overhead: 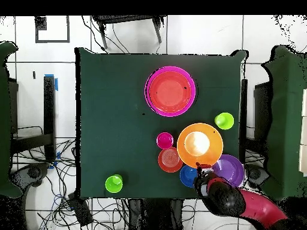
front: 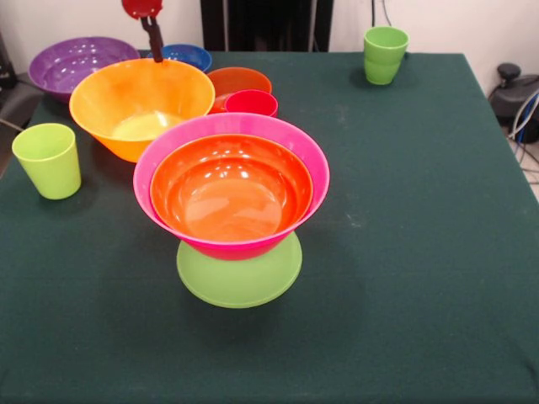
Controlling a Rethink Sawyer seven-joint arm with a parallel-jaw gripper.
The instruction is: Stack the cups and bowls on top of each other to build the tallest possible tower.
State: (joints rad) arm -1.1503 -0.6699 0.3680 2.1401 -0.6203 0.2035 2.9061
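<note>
The tower stands mid-table: a lime green bowl (front: 240, 282) rim-down, a big pink bowl (front: 313, 172) on it, an orange bowl (front: 232, 194) nested inside; from overhead it shows as pink rim (overhead: 150, 91) around orange (overhead: 170, 91). My gripper (front: 157, 52) hangs at the far left, at the back rim of the large yellow-orange bowl (front: 139, 105), holding nothing I can see. Overhead, the gripper (overhead: 202, 173) sits between the blue bowl (overhead: 187, 176) and the purple bowl (overhead: 231, 169). The red-pink cup (front: 251, 103) stands beside the small dark orange bowl (front: 240, 80).
The purple bowl (front: 76, 63) is at the far left corner. One light green cup (front: 48, 160) stands at the left edge, another (front: 385, 55) at the far right. The red arm (overhead: 252, 206) reaches in over the table's edge.
</note>
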